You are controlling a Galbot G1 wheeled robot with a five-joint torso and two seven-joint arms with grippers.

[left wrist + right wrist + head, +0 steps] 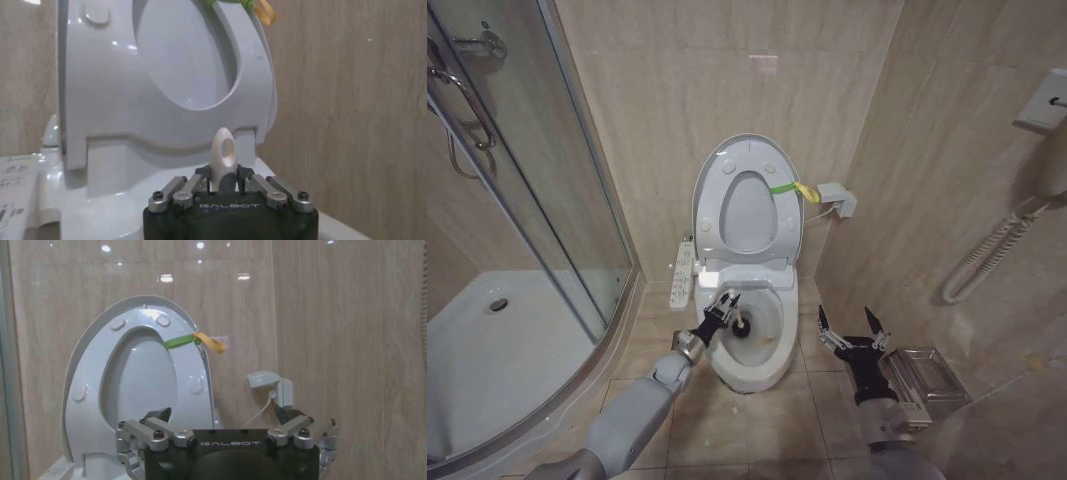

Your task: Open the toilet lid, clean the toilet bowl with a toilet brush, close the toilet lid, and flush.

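We cannot see the whole toilet brush (739, 322): in the head view only its dark bristle head shows, low inside the toilet bowl (772, 368) near the bowl's left inner wall, and most of the thin handle is covered by the left gripper (725, 304). In the left wrist view the rounded white tip of the handle, with its small hole, stands up between the left gripper's fingers (177, 187), which are closed tightly on the handle. The bowl's pedestal is cut off from us by the bowl's own rounded front, and the water inside is hard to make out.

The toilet lid (712, 175) stands upright against the back wall with the ring seat (782, 215) raised against it, so most of the lid's face is hidden behind the seat; the green-and-yellow band (792, 188) hangs at its right edge. A white remote panel (682, 272) sits along the toilet's left side.

The right gripper (850, 332) hovers over the floor just to the right of the bowl's front, touching nothing. Its fingers (874, 322) are spread wide apart and hold nothing. A clear box (927, 375) is mounted on the right wall beside the right wrist.
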